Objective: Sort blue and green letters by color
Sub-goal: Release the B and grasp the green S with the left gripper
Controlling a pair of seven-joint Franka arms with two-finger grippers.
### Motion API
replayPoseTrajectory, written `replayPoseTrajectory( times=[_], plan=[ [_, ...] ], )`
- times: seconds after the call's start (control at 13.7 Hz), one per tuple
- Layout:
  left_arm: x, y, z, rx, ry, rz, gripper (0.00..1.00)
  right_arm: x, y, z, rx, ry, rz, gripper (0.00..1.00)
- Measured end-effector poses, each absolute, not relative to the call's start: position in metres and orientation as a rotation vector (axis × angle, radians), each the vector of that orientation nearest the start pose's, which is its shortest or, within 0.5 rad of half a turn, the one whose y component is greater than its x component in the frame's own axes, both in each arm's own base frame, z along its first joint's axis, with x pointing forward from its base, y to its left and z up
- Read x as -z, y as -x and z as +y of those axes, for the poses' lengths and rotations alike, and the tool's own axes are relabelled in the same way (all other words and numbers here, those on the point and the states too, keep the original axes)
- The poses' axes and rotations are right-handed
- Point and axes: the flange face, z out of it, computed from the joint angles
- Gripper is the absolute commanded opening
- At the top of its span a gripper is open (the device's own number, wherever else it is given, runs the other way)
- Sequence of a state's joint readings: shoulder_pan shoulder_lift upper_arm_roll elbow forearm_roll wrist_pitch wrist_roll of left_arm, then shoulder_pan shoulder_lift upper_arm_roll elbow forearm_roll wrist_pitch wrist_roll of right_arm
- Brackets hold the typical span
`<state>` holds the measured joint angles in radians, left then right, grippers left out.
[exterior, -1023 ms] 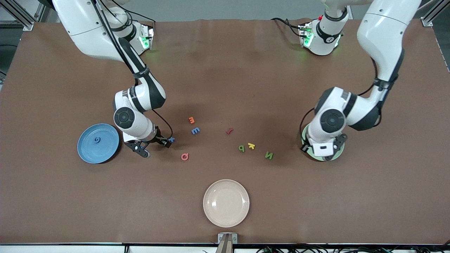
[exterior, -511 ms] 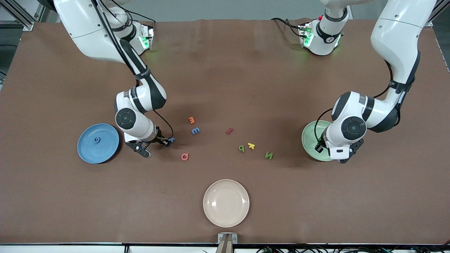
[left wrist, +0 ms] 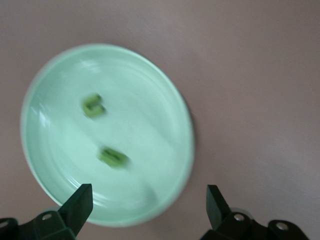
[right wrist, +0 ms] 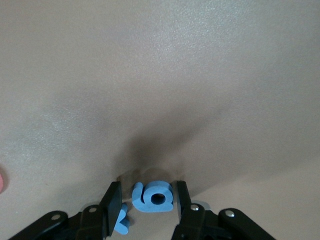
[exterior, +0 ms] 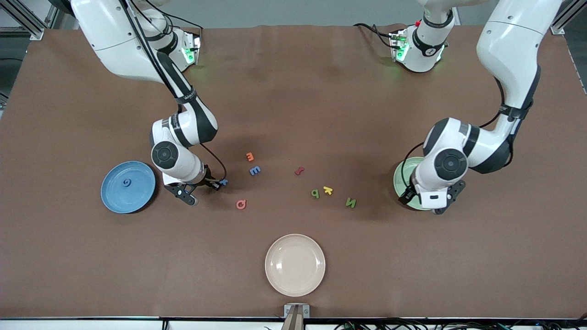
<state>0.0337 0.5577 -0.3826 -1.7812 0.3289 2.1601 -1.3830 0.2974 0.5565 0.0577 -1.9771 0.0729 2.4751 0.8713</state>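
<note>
My right gripper (exterior: 219,184) is low at the table, open, its jaws on either side of a blue letter (right wrist: 152,196) with narrow gaps. That letter is hidden in the front view (exterior: 224,182). A second blue letter (right wrist: 121,222) lies partly under one finger. A blue E (exterior: 255,170) lies toward the table's middle. One blue letter (exterior: 126,182) lies on the blue plate (exterior: 114,201). My left gripper (exterior: 429,202) is open and empty over the green plate's (left wrist: 165,90) edge. Two green letters (left wrist: 93,106) (left wrist: 113,157) lie in that plate. A green P (exterior: 315,193) and a green N (exterior: 351,202) lie on the table.
An orange letter (exterior: 250,156), a red letter (exterior: 299,171), a yellow K (exterior: 328,189) and a pink Q (exterior: 241,204) lie among the task letters. A cream plate (exterior: 295,264) sits near the table's front edge.
My left gripper shifted a little over the green plate, toward the plate's edge. My right gripper stayed at the blue letter.
</note>
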Motion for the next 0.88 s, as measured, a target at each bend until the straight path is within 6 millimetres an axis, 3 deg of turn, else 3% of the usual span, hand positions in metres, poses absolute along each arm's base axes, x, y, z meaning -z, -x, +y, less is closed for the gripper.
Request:
replayPoseTrajectory(
  times=[0.15,0.37,0.58,0.88],
  plan=[
    [-0.245,-0.618,-0.236,-0.038,2.685,-1.41,0.99,-0.178,-0.568,0.209,-0.142,2.981,0.895,0.4],
    [-0.213,-0.614,-0.292,-0.057,2.659,-1.52,0.94,-0.177,-0.568,0.209,-0.142,2.981,0.895,0.26],
    [-0.191,-0.613,-0.312,-0.052,2.647,-1.657,0.91,-0.177,-0.568,0.209,-0.14,2.98,0.895,0.17],
    [-0.179,-0.612,-0.334,-0.043,2.635,-1.774,0.87,-0.181,-0.568,0.209,-0.171,2.993,0.894,0.14]
  ],
)
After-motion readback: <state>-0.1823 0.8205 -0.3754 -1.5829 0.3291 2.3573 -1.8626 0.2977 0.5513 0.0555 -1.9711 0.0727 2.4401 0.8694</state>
